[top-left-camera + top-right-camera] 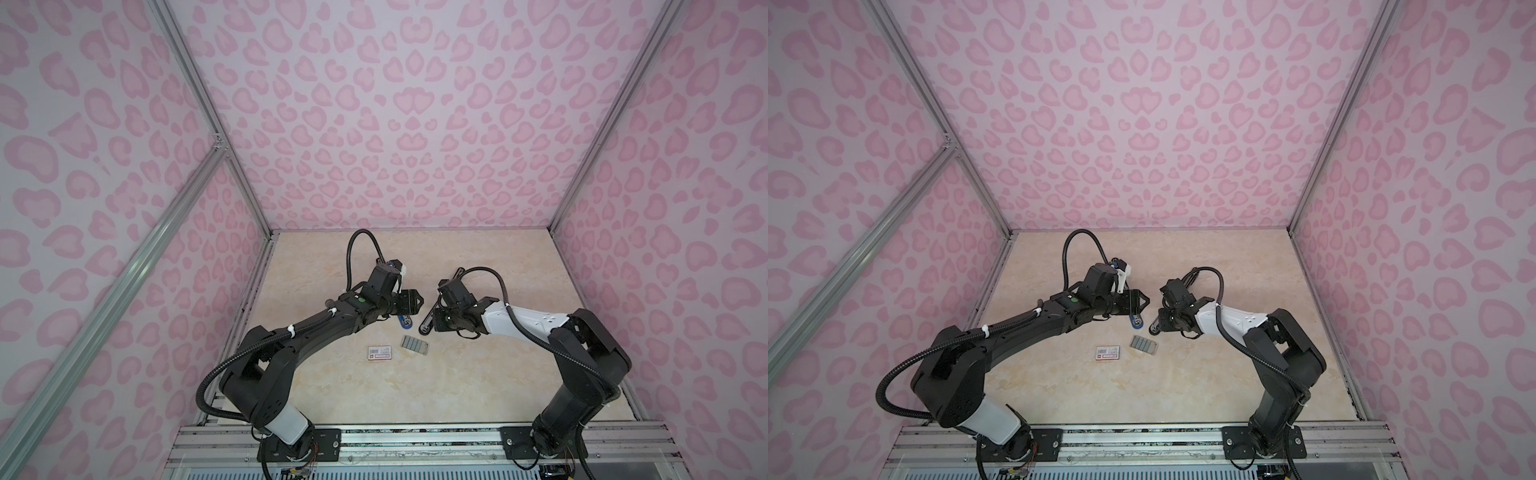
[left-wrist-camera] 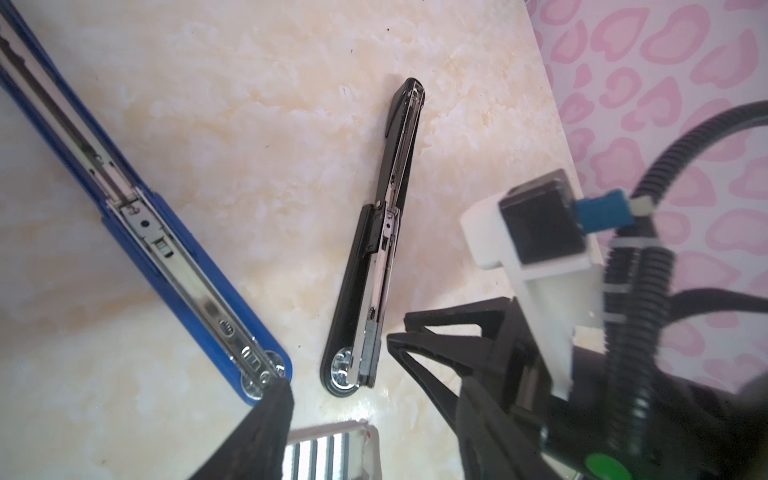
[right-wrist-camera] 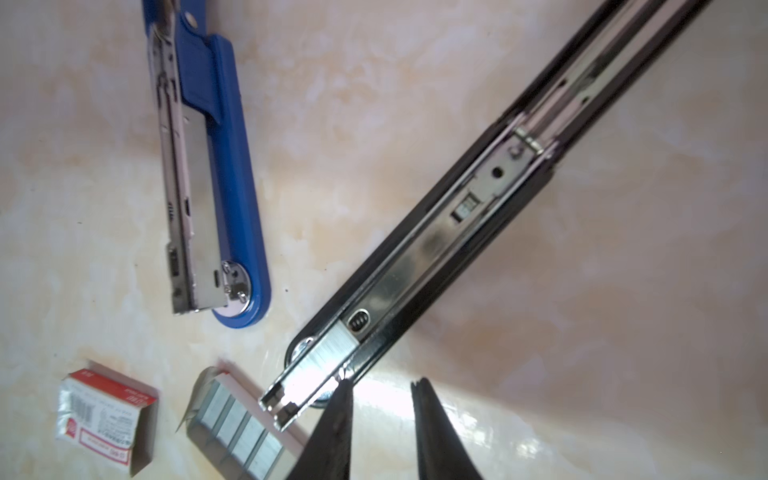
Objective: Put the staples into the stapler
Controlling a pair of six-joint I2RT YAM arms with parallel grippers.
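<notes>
On the marbled surface (image 1: 457, 374), nearest the arm bases, a white-and-red box sleeve (image 1: 379, 353) is laid flat. Just beside it, at its 3 o'clock in both top views, the staples (image 1: 414, 345) are found: silvery strips packed side by side in an open tray (image 2: 328, 429).

Beyond them two staplers are laid, each swung open flat. The blue stapler (image 1: 404, 321) is located at 11 o'clock from the staples and the black stapler (image 1: 428, 321) at 1 o'clock. Both front ends are directed towards the tray and lie near it.

In the right wrist view a short ribbed staple strip (image 3: 332, 347) is seen seated in the black stapler's magazine, near its front end.

The left claw (image 2: 338, 361) is set wide open, with nothing gripped. One fingertip (image 2: 282, 395) is seen at the blue stapler's front end; contact cannot be determined. The right claw (image 3: 381, 384) is parted narrowly and is empty, with one finger close against the tip of the black stapler's magazine.
</notes>
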